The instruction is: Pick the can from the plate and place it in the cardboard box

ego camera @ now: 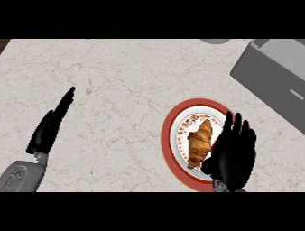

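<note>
**Pick not begun: item on plate, box unfilled**

No can in sight. What lies on the plate is a golden-brown crescent croissant, and I take that as the thing to lift. It lies lengthwise across the middle of the round white plate with a red rim and patterned border, flat on it, not raised.

My black right hand lies over the plate's right rim, just beside the croissant. Its fingers are straight and point up the view, curled round nothing. I cannot tell whether the hand's edge touches the pastry.

The large grey flat-sided box is up and to the right of the plate, well apart from it. It looks grey rather than cardboard brown. I judge it the target. Its inside does not show from here.

My black left hand rests far left of the plate on the pale marbled stone counter, fingers straight, holding nothing.

Progress, by my reading: nothing done so far. Grasp, lift, carry toward the box and release all remain.
</note>
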You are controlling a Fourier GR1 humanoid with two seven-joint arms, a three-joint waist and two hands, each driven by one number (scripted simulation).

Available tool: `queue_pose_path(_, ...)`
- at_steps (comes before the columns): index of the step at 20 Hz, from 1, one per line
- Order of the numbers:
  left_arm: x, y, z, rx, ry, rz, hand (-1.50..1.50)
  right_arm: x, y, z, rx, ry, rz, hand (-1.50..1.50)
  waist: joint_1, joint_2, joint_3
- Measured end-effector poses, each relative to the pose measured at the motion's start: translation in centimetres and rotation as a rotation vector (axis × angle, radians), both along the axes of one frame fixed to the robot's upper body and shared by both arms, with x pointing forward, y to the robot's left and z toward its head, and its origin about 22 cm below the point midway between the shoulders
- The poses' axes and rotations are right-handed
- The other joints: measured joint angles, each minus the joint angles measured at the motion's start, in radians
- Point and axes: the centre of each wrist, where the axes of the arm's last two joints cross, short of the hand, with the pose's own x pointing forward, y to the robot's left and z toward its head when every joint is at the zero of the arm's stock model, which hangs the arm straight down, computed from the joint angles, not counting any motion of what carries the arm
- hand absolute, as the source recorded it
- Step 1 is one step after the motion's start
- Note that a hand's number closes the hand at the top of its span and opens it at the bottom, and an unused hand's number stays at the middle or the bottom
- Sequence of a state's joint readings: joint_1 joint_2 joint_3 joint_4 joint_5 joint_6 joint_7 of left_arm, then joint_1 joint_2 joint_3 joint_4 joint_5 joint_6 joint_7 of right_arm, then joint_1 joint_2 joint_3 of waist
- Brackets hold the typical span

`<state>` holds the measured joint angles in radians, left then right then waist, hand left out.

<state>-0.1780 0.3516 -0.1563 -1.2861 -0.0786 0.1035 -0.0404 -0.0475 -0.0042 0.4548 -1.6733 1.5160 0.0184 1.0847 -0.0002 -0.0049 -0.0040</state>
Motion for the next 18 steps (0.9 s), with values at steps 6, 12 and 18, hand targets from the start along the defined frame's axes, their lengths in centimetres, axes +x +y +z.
queue_pose_path(6,-0.4,-0.1,-0.5,0.004,0.005,0.000,0.00,1.0,-0.1,-0.4,-0.134,-0.048,0.015,1.50,0.001,-0.003,-0.002)
queue_pose_path(12,-0.6,0.0,-0.5,0.006,0.000,-0.005,0.00,1.8,0.0,-1.0,-0.235,-0.099,0.019,1.50,0.003,-0.002,0.001)
queue_pose_path(18,-0.6,0.2,0.0,0.000,0.009,0.001,0.00,1.0,0.3,-0.4,-0.342,-0.177,0.010,1.50,-0.001,0.002,0.003)
